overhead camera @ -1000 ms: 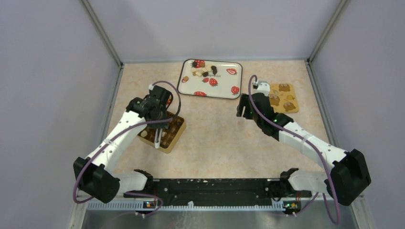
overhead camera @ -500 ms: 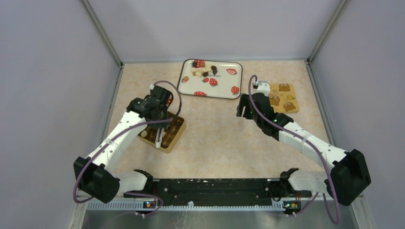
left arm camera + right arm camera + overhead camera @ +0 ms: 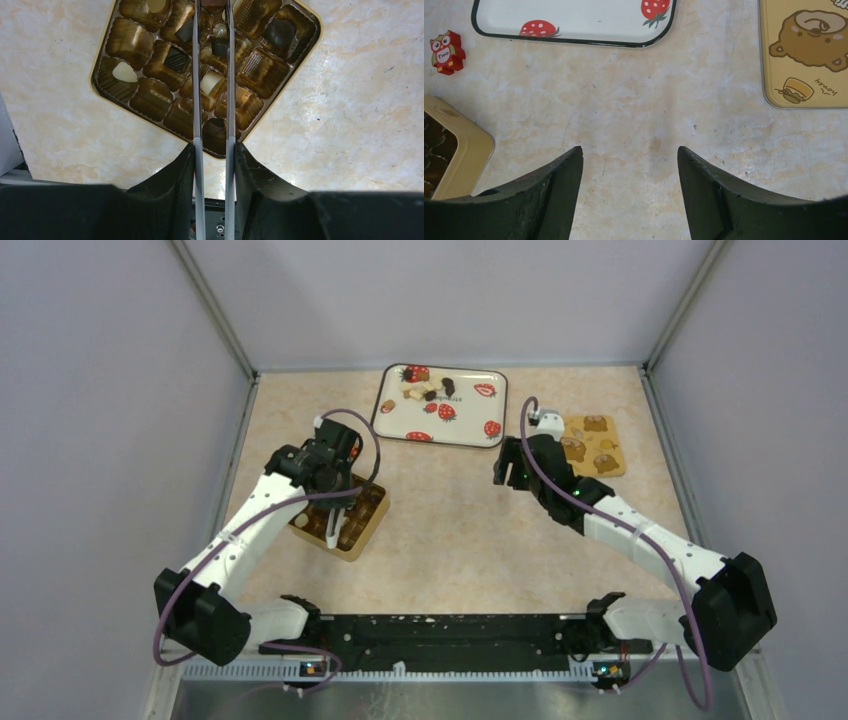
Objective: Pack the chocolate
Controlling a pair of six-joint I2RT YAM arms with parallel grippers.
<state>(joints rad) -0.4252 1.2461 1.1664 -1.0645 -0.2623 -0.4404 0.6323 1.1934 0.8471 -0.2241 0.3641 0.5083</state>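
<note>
Nearest the bases, the left gripper hung tip-down over the gold box, its two thin fingers running parallel with a narrow gap between them. Their tips were cut off by the top edge of the left wrist view, so whether they pinched a piece could not be told. A few pieces of chocolate already sat in the box's cavities, cream-white and dark, while many cavities looked bare. The step in hand was judged to be seating a piece in a cavity. The tips would best be centred over one bare cavity, lowered straight down clear of the gold ridges, and parted only slightly, so that neighbouring pieces were not nudged. Farther out, the right gripper stood wide open over bare table, nothing between its fingers, well apart from the box; it would do well to stay out of the way. Farthest, the rest of the chocolate lay heaped on the strawberry tray, with the bear lid to its right
</note>
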